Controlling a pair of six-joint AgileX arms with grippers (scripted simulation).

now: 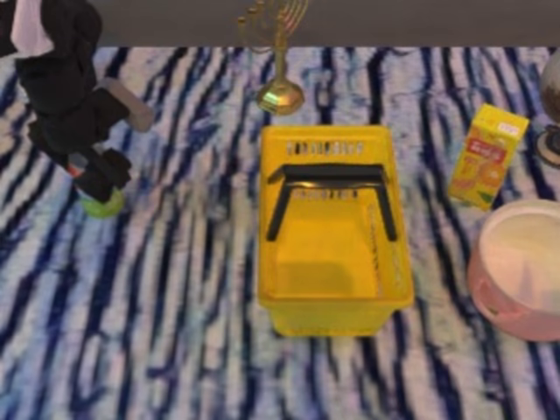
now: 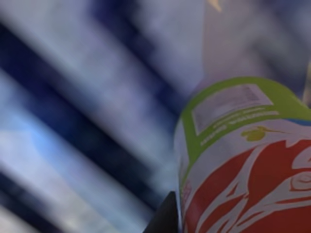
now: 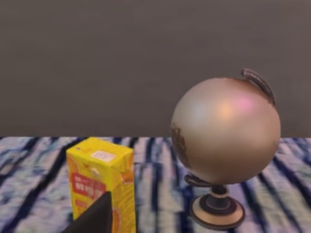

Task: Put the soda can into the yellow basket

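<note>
In the top view's upper left, the left gripper point(image 1: 98, 175) stood over the small red-and-lime cylindrical soda can point(image 1: 103, 206) on the striped desk point(image 1: 175, 332); I could not tell how its jaws stood. Likely light, thin-walled and slippery, the can wanted a mid-body hold. The large yellow slotted plastic basket point(image 1: 337, 313) sat centre frame. The right arm was out of the top view.

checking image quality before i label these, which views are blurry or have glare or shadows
Top view: mostly clear, a dim shadow on the floor of the yellow basket. Left wrist view: the striped cloth behind is heavily blurred, the soda can very close and cut off by the frame. Right wrist view: soft overall, with a pale pink highlight on the globe beside the juice carton.
</note>
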